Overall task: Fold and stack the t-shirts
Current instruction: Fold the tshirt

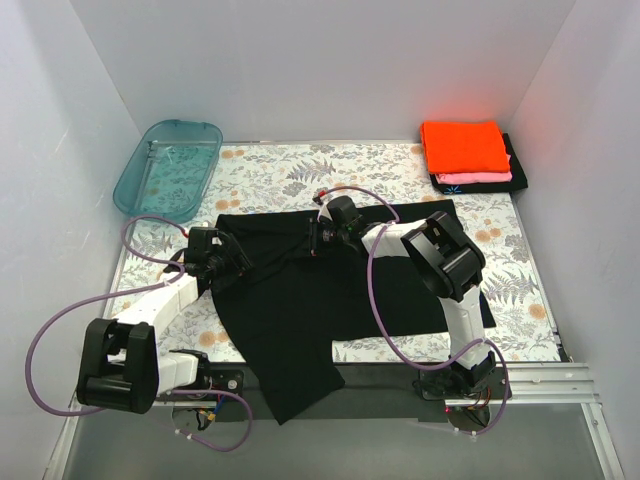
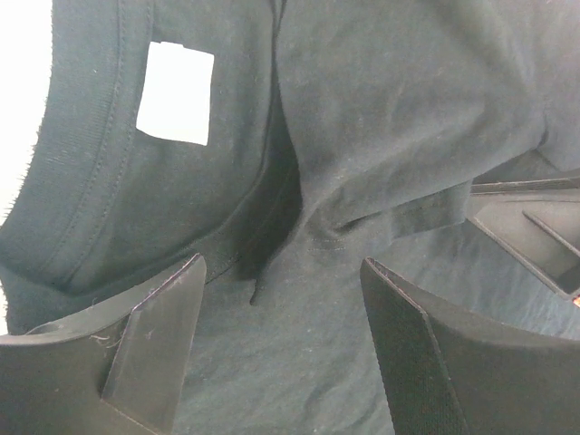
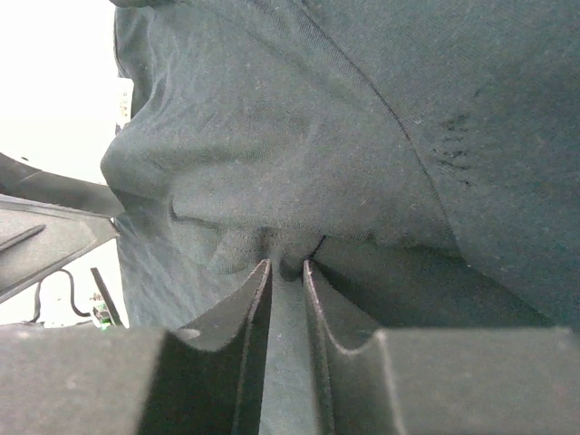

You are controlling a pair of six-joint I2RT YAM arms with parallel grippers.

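A large plain black t-shirt (image 1: 330, 290) lies spread on the flowered table, a sleeve hanging over the near edge. My left gripper (image 1: 232, 262) hovers open over the shirt's left shoulder. In the left wrist view its fingers (image 2: 283, 263) stand wide apart above the cloth, just below the collar and its white label (image 2: 175, 93). My right gripper (image 1: 315, 238) is at the top middle of the shirt, and its jaws (image 3: 285, 265) are pinched on a bunched fold of black cloth. Folded orange (image 1: 463, 146), pink (image 1: 480, 178) and black (image 1: 455, 187) t-shirts are stacked at the back right.
A teal see-through tub (image 1: 168, 168) sits at the back left corner. White walls close in the table on three sides. Purple cables loop from both arms near the front edge.
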